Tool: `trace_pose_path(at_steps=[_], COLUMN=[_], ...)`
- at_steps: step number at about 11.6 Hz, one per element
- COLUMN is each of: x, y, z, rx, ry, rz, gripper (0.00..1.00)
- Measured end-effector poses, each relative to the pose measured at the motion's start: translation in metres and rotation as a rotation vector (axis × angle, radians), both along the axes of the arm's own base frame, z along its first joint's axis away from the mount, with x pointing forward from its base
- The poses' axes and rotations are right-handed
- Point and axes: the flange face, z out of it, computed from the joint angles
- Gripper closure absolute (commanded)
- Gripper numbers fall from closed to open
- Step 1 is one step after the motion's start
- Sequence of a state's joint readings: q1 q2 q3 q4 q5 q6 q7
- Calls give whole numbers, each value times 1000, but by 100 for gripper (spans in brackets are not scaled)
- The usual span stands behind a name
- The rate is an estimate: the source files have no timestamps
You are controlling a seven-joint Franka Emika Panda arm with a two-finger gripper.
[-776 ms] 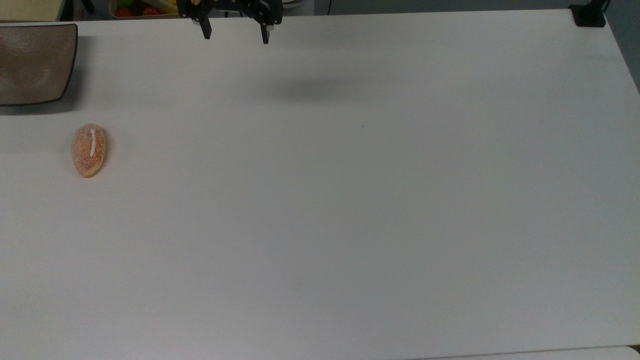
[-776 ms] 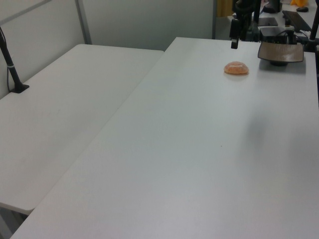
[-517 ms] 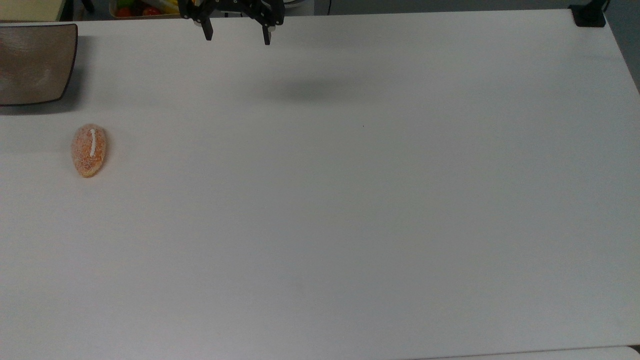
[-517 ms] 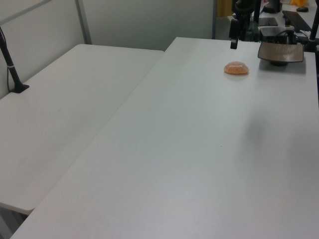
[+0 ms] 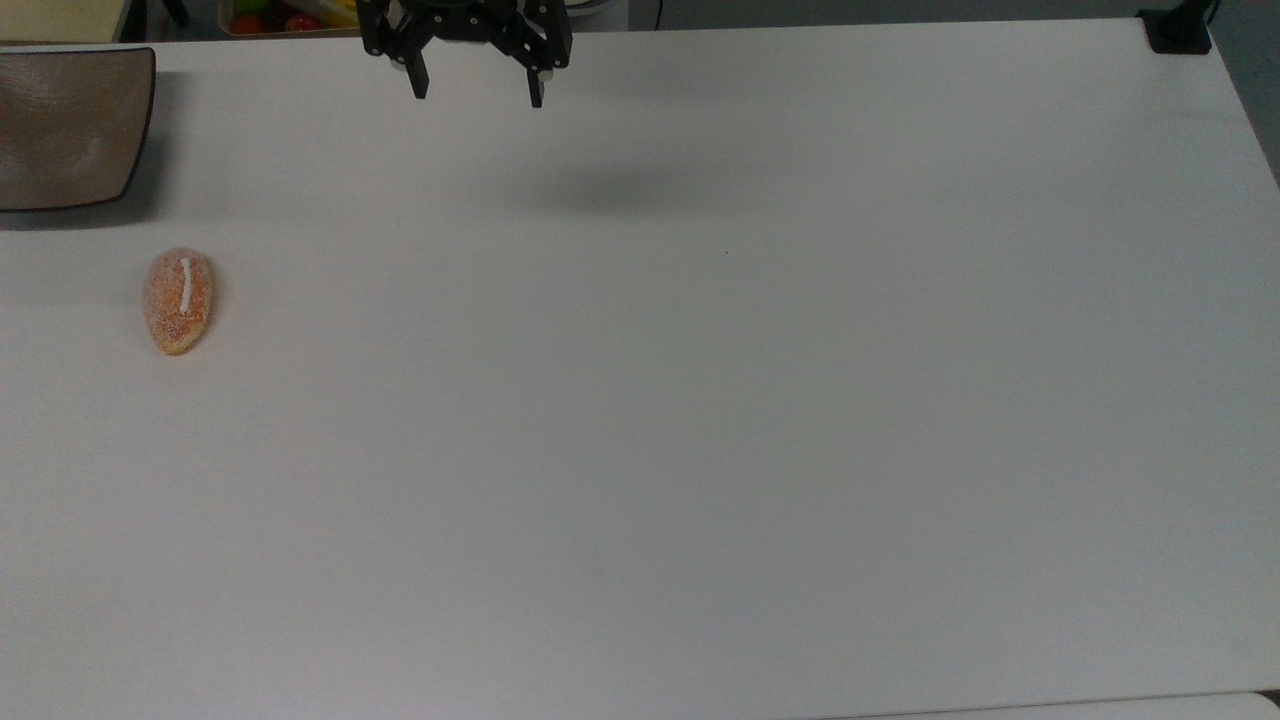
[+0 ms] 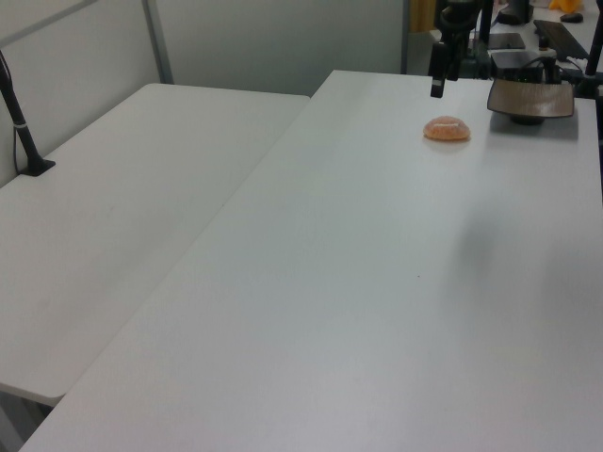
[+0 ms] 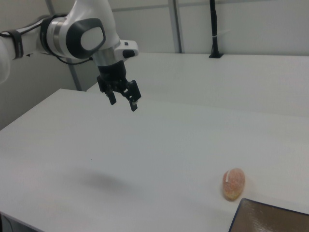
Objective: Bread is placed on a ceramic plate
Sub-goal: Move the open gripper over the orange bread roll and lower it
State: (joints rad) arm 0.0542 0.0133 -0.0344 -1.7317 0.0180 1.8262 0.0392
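The bread (image 5: 178, 301), an oval orange-brown bun with a white stripe, lies on the white table at the top view's left; it also shows as bread (image 6: 447, 129) and bread (image 7: 233, 183). The brown ceramic plate (image 5: 70, 127) sits apart from it at the top view's upper left corner, seen also as the plate (image 6: 530, 97) and the plate (image 7: 270, 218). My gripper (image 5: 477, 92) hangs open and empty above the table's far edge, well to the right of the bread in the top view; in the right view the gripper (image 7: 123, 101) is high over the table.
A bin of colourful fruit (image 5: 280, 16) stands beyond the table's far edge near the gripper. A black clamp mount (image 5: 1178, 30) sits at the top view's upper right corner. A second white table (image 6: 122, 207) adjoins on the left view's left.
The gripper has come slightly lower in the top view, a short way out over the table, still open. Bread and plate have not moved.
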Motion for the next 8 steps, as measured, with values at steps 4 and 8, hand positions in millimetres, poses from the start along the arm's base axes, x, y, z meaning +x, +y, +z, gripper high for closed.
trace_pose_path(at_steps=[4, 8], x=[16, 47], y=[-24, -91], z=[-25, -77], rx=[-25, -121], ry=[-72, -141], rz=[-27, -92], gripper=[0, 0])
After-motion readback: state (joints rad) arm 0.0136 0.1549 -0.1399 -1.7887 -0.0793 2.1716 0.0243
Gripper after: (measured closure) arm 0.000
